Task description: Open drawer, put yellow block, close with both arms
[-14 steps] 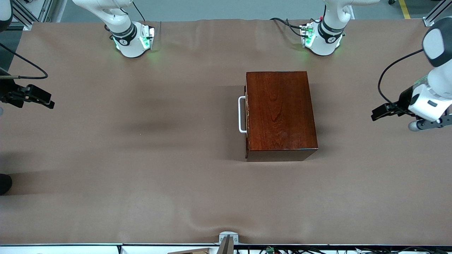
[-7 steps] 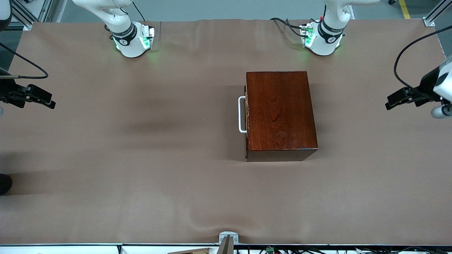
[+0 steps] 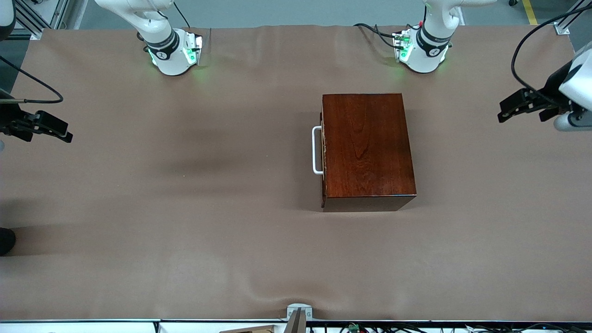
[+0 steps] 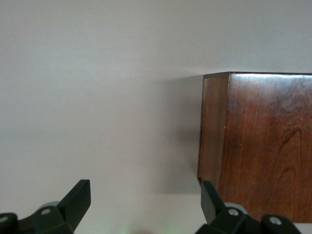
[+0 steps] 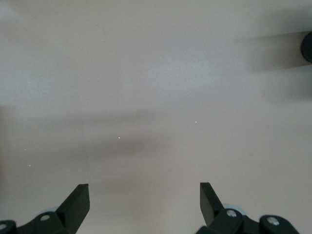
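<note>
The mahogany box [image 3: 365,148] stands mid-table with the drawer shut flush in it. Only the drawer's thin dark front and its white handle [image 3: 317,150] show, facing the right arm's end of the table. The yellow block is out of view. My left gripper [image 3: 505,111] hangs open over the table's edge at the left arm's end, apart from the box. In the left wrist view the left gripper [image 4: 145,200] holds nothing, with a box corner [image 4: 253,146] ahead. My right gripper [image 3: 64,132] hangs open over the right arm's end; the right wrist view shows bare cloth and a black round thing at its right edge.
Brown cloth [image 3: 185,208] covers the whole table. The arm bases [image 3: 173,53] [image 3: 423,51] stand along the edge farthest from the front camera. A small metal bracket [image 3: 298,312] sits at the near edge.
The left arm has swung its gripper away from the box and then toward the bases' edge of the table. The right arm and the box have not moved.
</note>
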Controlling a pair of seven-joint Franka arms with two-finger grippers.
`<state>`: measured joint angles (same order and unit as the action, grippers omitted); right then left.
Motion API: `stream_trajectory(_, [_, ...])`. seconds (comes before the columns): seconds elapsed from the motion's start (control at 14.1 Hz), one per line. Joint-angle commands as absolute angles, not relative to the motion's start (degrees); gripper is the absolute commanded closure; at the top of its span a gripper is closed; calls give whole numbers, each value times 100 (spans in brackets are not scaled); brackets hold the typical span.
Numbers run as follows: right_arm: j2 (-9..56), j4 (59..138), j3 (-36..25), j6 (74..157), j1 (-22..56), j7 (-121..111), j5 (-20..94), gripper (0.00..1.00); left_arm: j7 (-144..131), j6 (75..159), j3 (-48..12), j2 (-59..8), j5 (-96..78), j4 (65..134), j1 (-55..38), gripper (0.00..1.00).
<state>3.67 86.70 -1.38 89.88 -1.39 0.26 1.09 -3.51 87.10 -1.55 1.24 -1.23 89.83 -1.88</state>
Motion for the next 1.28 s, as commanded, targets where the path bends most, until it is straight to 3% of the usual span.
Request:
stream_trajectory(0.0, [281,8710,-70,9009,-246,44,176,0,-141,8622,-272,176,-53,9000,-53,0])
stream_trajectory(1.21, [281,8710,-70,9009,-255,44,176,0,-141,8622,-457,53,9,8982,-88,0])
